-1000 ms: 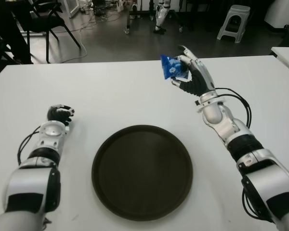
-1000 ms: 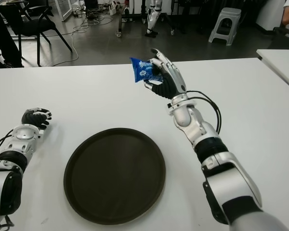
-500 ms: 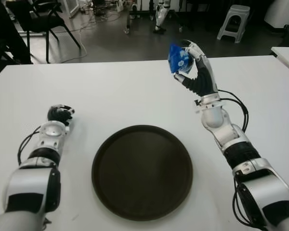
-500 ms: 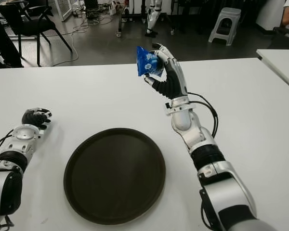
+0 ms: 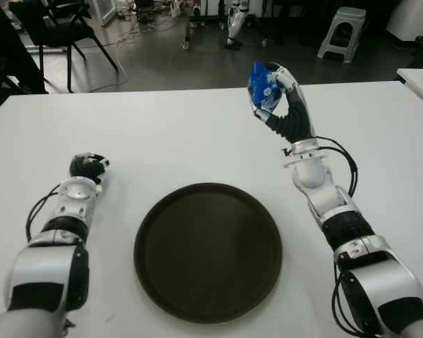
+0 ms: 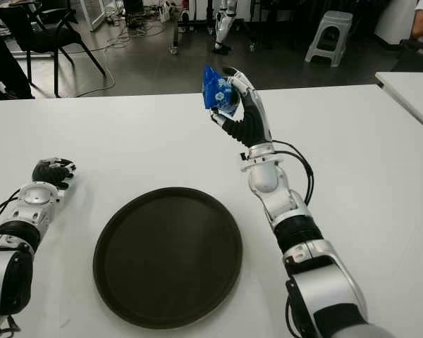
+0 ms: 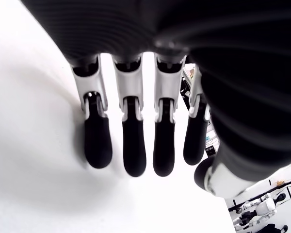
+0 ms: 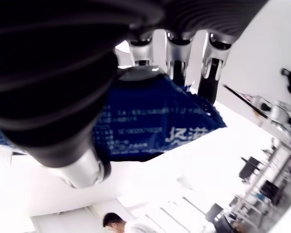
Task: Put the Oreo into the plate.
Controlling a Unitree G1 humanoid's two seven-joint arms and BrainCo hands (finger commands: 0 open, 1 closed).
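Note:
My right hand is raised well above the far side of the white table, fingers curled around a small blue Oreo packet. The packet fills the right wrist view, pinned between thumb and fingers. A round dark plate lies flat on the table nearer to me, below and left of the held packet, with nothing on it. My left hand shows at the table's left side, beside the plate; its fingers are curled and hold nothing.
Beyond the table's far edge are a black chair, a grey stool and cables on the floor. A second white table's corner shows at far right.
My right hand has lifted the Oreo packet higher and turned the forearm more upright. The left hand and the plate have not moved.

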